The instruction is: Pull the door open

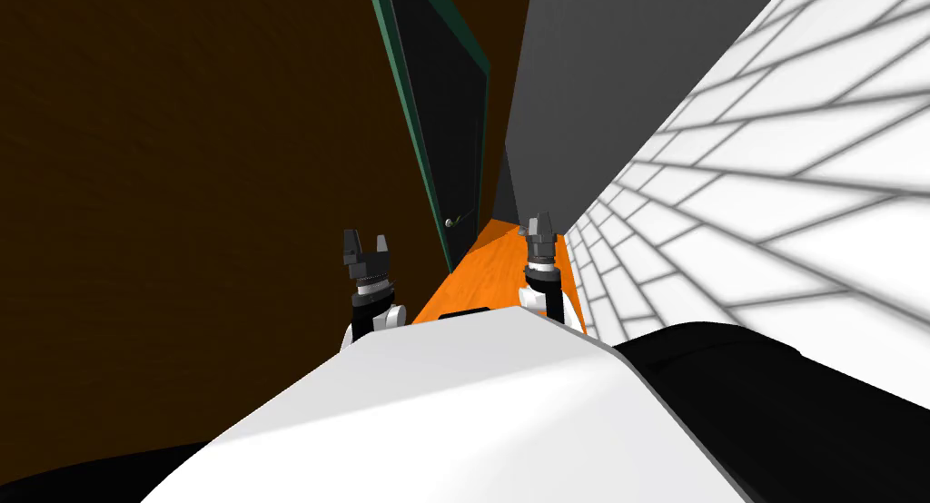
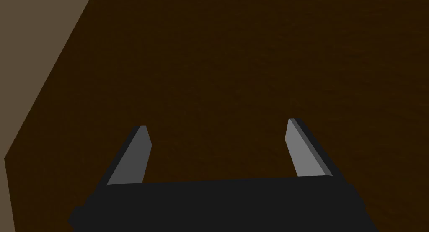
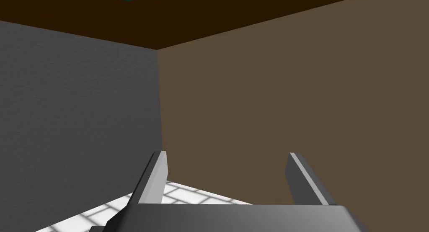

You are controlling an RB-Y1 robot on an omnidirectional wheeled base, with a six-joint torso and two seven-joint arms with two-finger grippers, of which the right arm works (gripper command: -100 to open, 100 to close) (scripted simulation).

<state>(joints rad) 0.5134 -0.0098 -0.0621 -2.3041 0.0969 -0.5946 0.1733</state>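
A dark door (image 1: 450, 134) in a green frame stands ahead and slightly left in the head view, at the far end of an orange floor strip (image 1: 481, 271). Its small metal handle (image 1: 452, 221) sits low on the door's near edge. My left gripper (image 1: 367, 246) is open, raised beside the dark brown wall, well short of the handle. In the left wrist view the left gripper (image 2: 218, 135) faces that brown wall with nothing between its fingers. My right gripper (image 1: 539, 228) is open over the orange floor; the right gripper (image 3: 226, 166) in its own view holds nothing.
A dark brown wall (image 1: 182, 189) runs close along my left. A grey wall (image 1: 618, 80) and a white tiled wall (image 1: 781, 189) close in on my right, leaving a narrow passage toward the door.
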